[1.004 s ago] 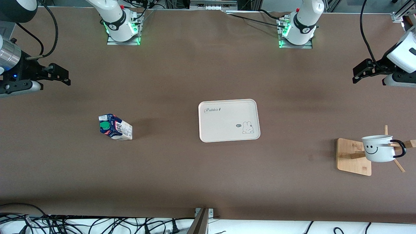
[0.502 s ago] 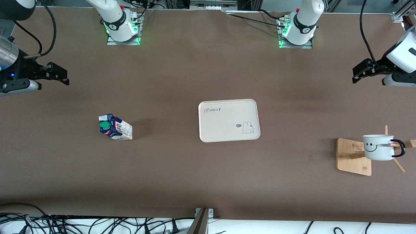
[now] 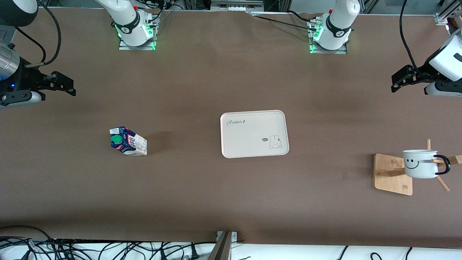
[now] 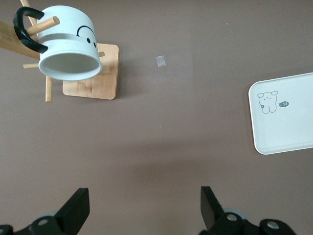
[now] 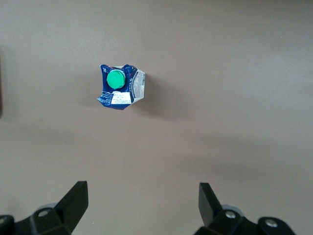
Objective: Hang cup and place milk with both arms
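The white smiley cup (image 3: 420, 164) hangs by its black handle on a peg of the wooden rack (image 3: 392, 173) at the left arm's end of the table; it also shows in the left wrist view (image 4: 68, 48). The milk carton (image 3: 127, 141) stands on the table toward the right arm's end, seen from above in the right wrist view (image 5: 120, 87). My left gripper (image 3: 397, 81) is open and empty, raised over the table's edge, apart from the rack. My right gripper (image 3: 66, 86) is open and empty, raised apart from the carton.
A cream tray (image 3: 254, 134) with a rabbit print lies in the middle of the table, also in the left wrist view (image 4: 286, 113). Cables lie along the edge nearest the front camera.
My right gripper has drawn back slightly toward its end of the table. The cup, swaying at first, has settled on its peg. The left arm has barely moved.
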